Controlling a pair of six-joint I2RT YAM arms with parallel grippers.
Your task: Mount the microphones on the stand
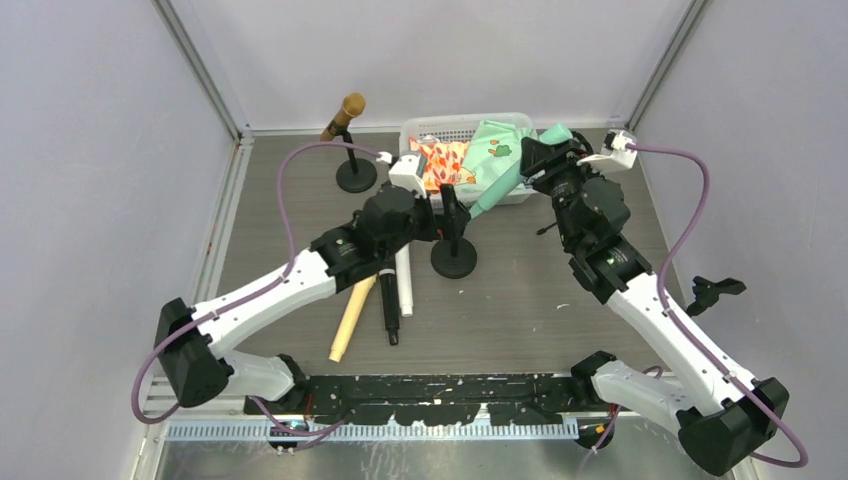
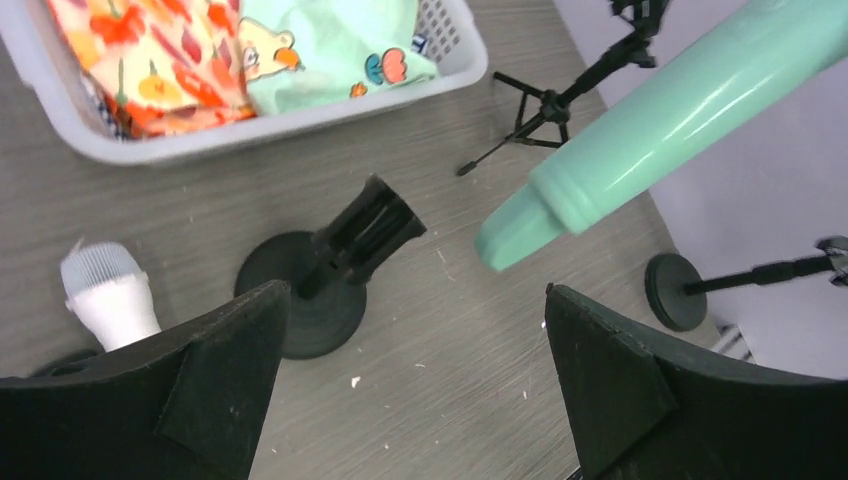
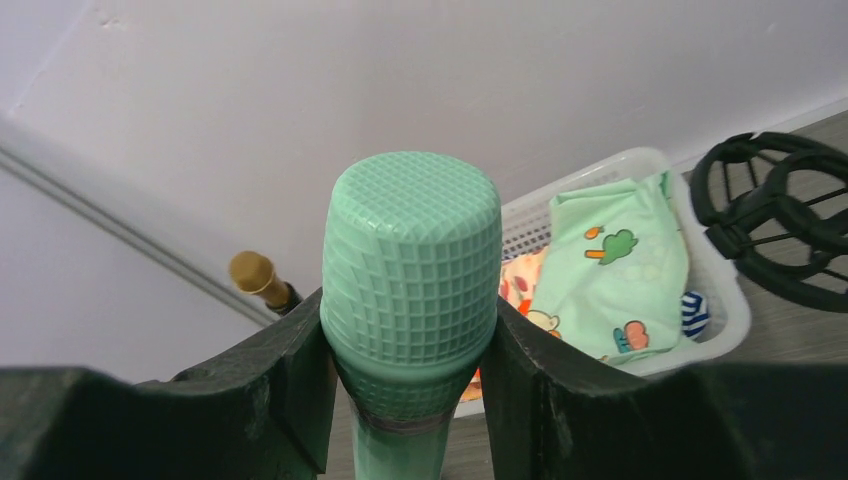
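My right gripper [image 1: 537,160] is shut on the head of a green microphone [image 1: 497,188], which slants down left, its tail just above an empty black stand [image 1: 453,250]. In the right wrist view the fingers [image 3: 290,370] clamp the green microphone's grille [image 3: 410,270]. My left gripper [image 1: 443,213] is open and empty beside the stand's clip. In the left wrist view the stand [image 2: 340,255] sits just beyond my left gripper [image 2: 415,292], with the green microphone's tail [image 2: 640,130] above right. A gold microphone [image 1: 347,110] sits in a second stand [image 1: 356,178]. White [image 1: 404,285], black [image 1: 390,312] and beige [image 1: 350,322] microphones lie on the table.
A white basket [image 1: 515,125] of coloured clothes stands at the back centre, behind the green microphone. A small black tripod [image 2: 555,100] and another round-based stand [image 2: 675,292] are off to the right. A black shock mount [image 3: 775,220] shows in the right wrist view.
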